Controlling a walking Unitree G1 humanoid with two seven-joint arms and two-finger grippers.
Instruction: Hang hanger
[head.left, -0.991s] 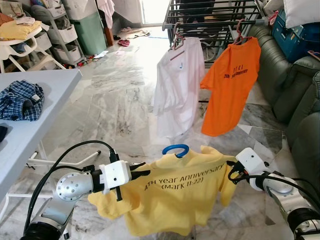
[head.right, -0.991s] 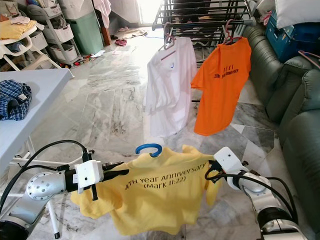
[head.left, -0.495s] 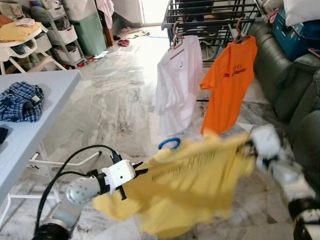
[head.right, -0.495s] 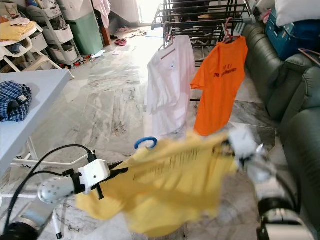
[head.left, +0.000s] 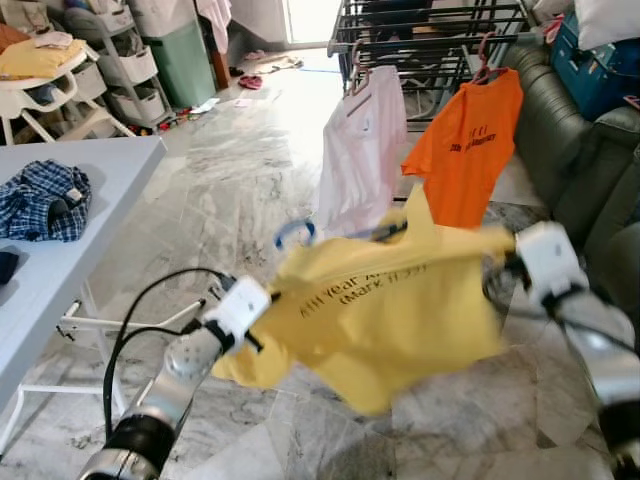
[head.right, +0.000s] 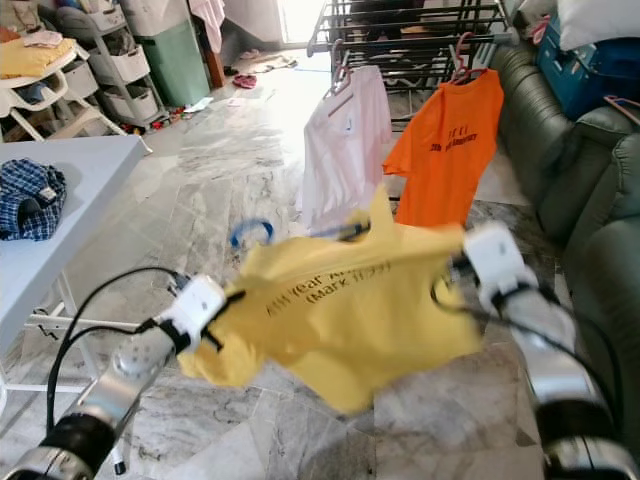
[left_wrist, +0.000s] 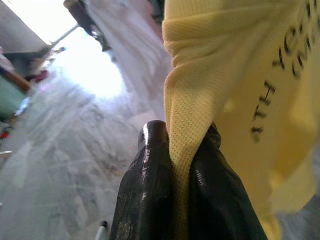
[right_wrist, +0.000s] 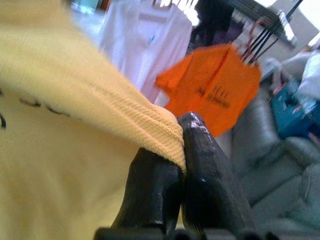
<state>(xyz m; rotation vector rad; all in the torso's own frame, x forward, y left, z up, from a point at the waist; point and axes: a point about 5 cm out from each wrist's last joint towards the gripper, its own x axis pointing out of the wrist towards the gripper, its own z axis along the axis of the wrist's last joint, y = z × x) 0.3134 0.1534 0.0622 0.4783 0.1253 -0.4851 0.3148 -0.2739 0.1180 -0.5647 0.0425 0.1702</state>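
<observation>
One yellow shirt (head.left: 400, 300) on blue hanger (head.left: 293, 232), held up between my hands: left hand (left_wrist: 175, 165) and right hand (right_wrist: 181, 150) each pinching fabric. Two shirts (head.left: 362, 150) on rack (head.left: 430, 30). Shirt raised higher than before.

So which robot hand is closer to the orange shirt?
The right one. The right gripper pinches the yellow shirt just below the orange shirt hanging on the rack. The left gripper holds the yellow shirt's other side, farther off.
</observation>
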